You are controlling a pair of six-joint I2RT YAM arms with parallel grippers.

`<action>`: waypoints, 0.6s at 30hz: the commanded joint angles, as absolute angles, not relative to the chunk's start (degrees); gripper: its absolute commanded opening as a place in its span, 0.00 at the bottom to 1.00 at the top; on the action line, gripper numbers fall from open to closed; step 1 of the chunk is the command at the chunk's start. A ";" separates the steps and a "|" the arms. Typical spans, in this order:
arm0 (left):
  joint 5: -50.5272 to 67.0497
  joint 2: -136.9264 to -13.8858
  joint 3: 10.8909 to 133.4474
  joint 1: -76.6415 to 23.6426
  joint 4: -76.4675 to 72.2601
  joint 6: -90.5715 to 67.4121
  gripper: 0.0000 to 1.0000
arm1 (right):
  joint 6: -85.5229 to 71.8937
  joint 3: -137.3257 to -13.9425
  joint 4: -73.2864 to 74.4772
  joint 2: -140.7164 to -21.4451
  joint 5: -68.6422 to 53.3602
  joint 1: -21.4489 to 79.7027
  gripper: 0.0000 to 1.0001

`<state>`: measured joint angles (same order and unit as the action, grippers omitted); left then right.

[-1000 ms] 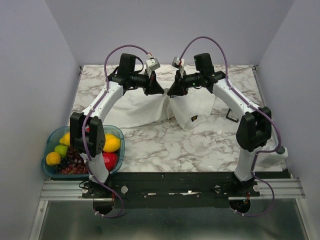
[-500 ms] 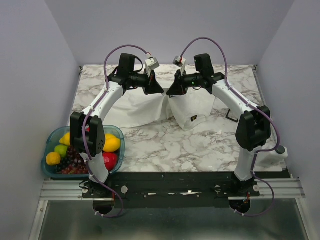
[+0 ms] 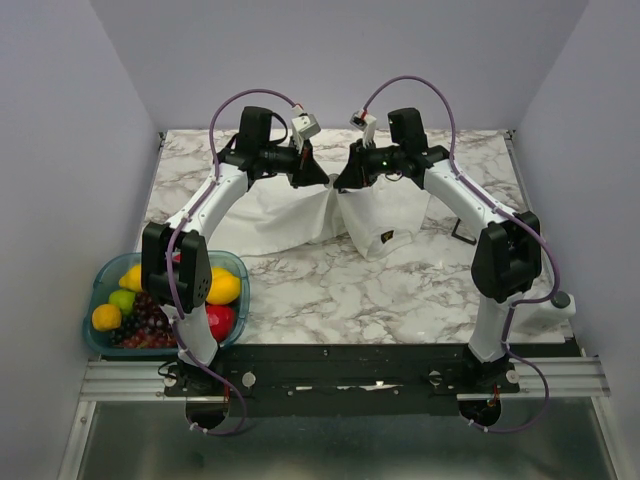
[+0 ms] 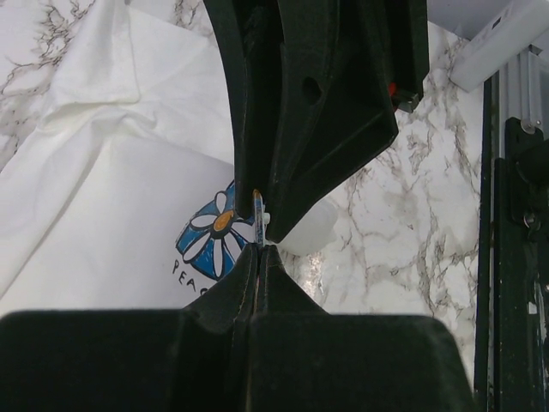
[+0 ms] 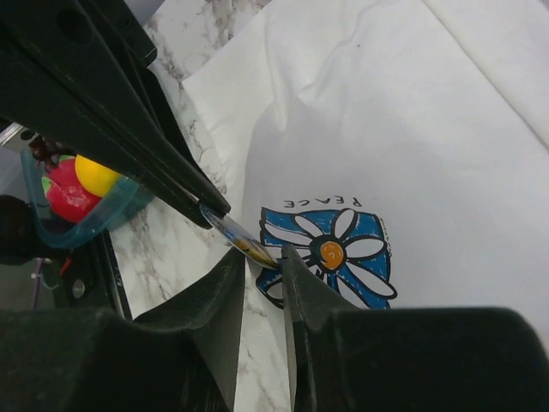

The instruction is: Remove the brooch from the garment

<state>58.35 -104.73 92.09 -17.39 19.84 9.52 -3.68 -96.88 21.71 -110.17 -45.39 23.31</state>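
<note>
My left end effector (image 4: 258,251) is clenched on the brooch (image 5: 233,238), which sits edge-on above the garment (image 5: 412,129) spread toward twelve o'clock. My right end effector (image 5: 266,262) flanks its rim, jaws slightly parted; I cannot tell if it grips. The brooch looks freed, so next I should carry it aside to the worktop (image 5: 159,253).

I have the tools nose to nose. Straight ahead of the right gripper (image 5: 264,259), the left gripper (image 4: 259,250) blocks the way, with the brooch (image 5: 234,237) pinched at its tips. Under both tips lies the garment (image 3: 385,215), soft cloth. Back behind either tool the table (image 3: 330,288) gives open room. The fruit bowl (image 3: 97,285) sits well behind the left tool.
</note>
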 commanded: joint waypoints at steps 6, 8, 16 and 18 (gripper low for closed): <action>61.70 -103.62 92.81 -19.34 23.82 13.53 0.00 | 11.50 -92.37 20.47 -106.17 -54.58 23.20 0.34; 62.22 -103.71 92.73 -19.34 23.91 13.62 0.00 | 13.09 -93.24 21.09 -106.26 -55.63 23.03 0.36; 62.67 -103.45 92.20 -18.99 23.82 13.36 0.00 | 14.33 -93.96 22.32 -106.70 -57.48 23.03 0.36; 62.49 -103.19 92.02 -18.98 23.99 13.45 0.00 | 14.59 -93.87 22.76 -106.70 -57.48 23.03 0.34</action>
<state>59.79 -104.73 92.09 -18.87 23.51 12.64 12.62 -93.03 21.12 -108.29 -55.02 22.98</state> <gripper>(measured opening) 0.010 0.352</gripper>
